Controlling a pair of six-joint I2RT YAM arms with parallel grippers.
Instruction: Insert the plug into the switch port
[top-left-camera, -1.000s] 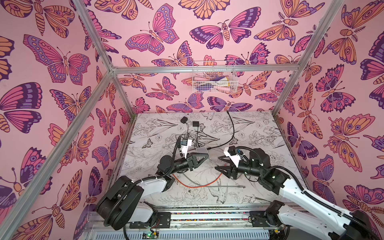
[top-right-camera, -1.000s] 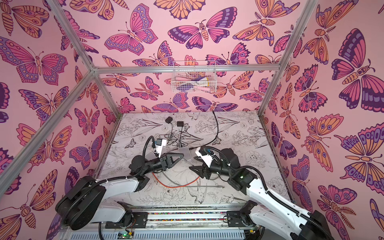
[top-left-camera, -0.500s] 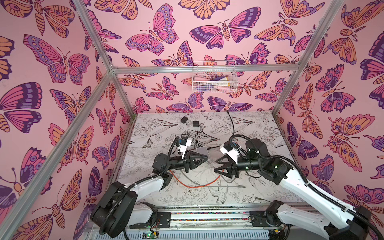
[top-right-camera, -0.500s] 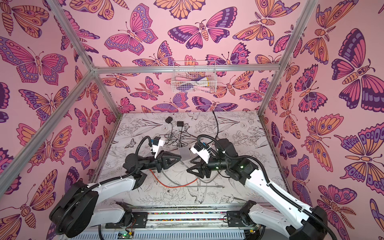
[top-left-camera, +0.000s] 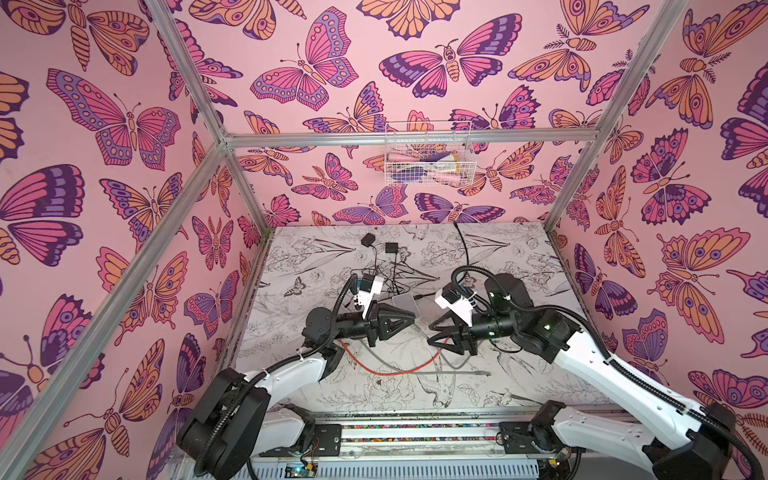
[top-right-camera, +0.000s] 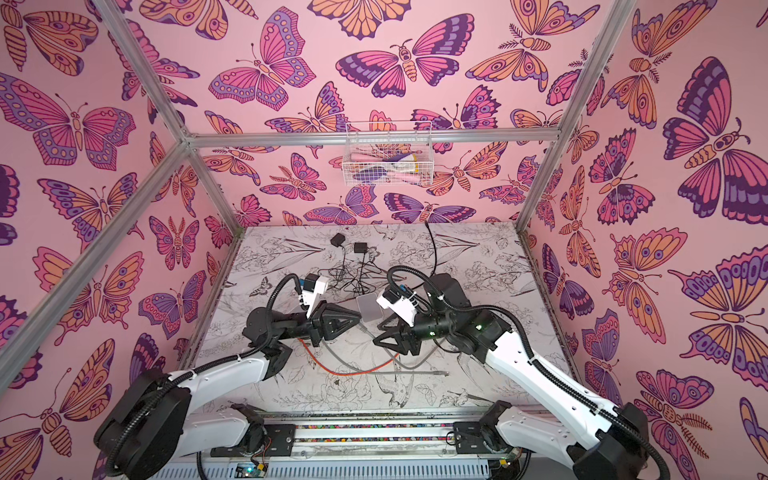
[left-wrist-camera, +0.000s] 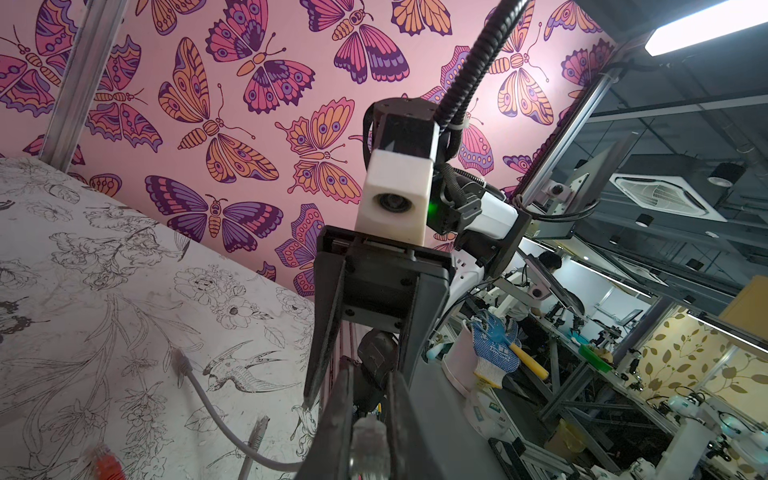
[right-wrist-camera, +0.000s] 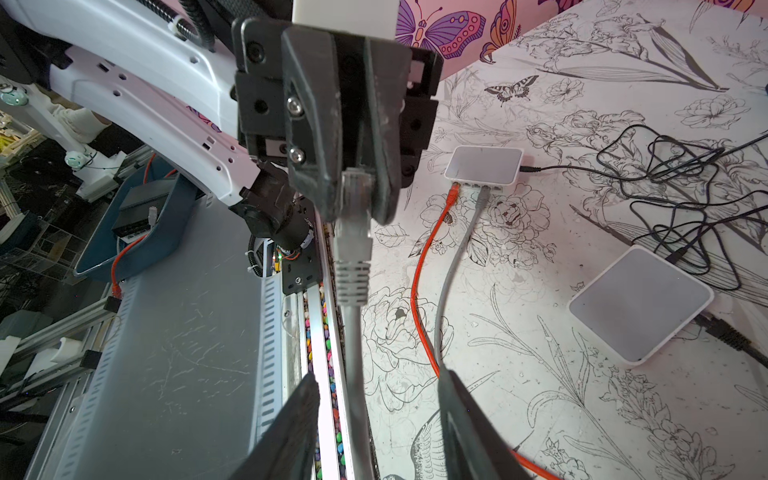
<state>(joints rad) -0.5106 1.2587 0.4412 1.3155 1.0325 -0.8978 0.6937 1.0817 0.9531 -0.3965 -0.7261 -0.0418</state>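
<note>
Inside left gripper (right-wrist-camera: 357, 210), plug (right-wrist-camera: 353, 245)

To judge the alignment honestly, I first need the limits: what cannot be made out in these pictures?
- Free ports of the cabled switch: too small in the right wrist view and in both top views.
- Ports of the other switch: the right wrist view shows only its top face.
- Latch of the plug: left wrist view, blurred near the lens and cut off by the bottom edge.
</note>
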